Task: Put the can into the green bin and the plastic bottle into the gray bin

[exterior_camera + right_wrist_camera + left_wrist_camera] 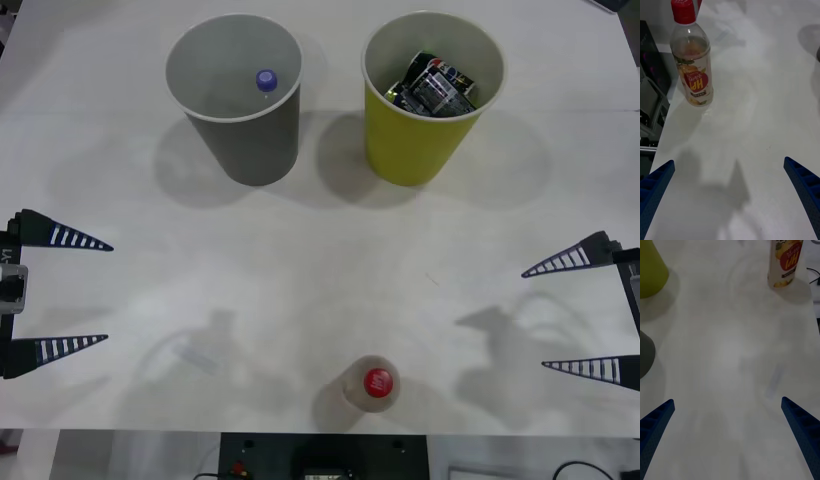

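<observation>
White worktop. Gray bin and green bin, holding dark cans, stand near its far edge; plastic bottle upright at near edge. Left gripper and right gripper, both spread wide, at opposite side edges.

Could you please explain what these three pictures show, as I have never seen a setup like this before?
This is a two-armed robot at a white table. One picture comes from a camera above the arms, looking down; the other two come from cameras on each wrist, with that arm's blue fingers at the bottom corners. The left gripper is at the table's left edge and the right gripper at its right edge, both open and holding nothing. On the table stand a gray bin with a purple-blue capped bottle inside, a green bin holding crushed dark cans, and, near the front edge, the plastic bottle with a red cap, upright.
</observation>
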`<state>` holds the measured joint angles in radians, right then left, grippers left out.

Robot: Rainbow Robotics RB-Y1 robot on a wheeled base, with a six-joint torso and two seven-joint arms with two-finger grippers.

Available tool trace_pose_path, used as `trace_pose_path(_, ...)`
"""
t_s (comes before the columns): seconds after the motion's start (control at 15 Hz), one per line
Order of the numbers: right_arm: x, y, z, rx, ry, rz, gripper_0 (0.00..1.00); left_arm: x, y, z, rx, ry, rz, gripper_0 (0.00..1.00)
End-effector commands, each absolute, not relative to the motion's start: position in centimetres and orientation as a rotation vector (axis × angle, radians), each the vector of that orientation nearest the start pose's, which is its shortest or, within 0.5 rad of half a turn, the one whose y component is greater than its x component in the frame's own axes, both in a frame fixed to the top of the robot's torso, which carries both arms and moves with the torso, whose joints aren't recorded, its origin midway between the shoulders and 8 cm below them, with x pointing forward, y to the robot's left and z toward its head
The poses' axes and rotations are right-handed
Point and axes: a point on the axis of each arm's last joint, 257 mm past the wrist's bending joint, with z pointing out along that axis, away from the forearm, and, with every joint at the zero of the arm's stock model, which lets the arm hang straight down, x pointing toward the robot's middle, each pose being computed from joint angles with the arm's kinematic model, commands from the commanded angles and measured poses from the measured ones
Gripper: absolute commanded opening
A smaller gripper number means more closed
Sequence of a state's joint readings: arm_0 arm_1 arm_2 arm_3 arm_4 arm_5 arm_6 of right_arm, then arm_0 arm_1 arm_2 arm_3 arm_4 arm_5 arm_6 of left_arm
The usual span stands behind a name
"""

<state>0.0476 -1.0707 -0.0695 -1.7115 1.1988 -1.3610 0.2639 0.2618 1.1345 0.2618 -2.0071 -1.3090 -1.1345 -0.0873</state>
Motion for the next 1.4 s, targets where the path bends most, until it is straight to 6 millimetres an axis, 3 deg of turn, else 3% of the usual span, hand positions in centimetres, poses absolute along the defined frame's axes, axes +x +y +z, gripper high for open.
trace_pose_path(0.07,32.8,-26.8,-21.2,-1.810,1.312,0.463,1.00,34.1,28.6,-16.7,1.762,1.444,-0.118,0.98)
trace_pose_path(0.93,31.6,-22.5,-26.0,-1.654,1.157,0.761,1.00,34.1,28.6,-16.7,1.762,1.444,-0.118,0.98)
trace_pose_path(1.4,31.2,-18.0,-27.7,-1.560,1.133,0.848,1.00,34.1,28.6,-16.7,1.762,1.444,-0.118,0.98)
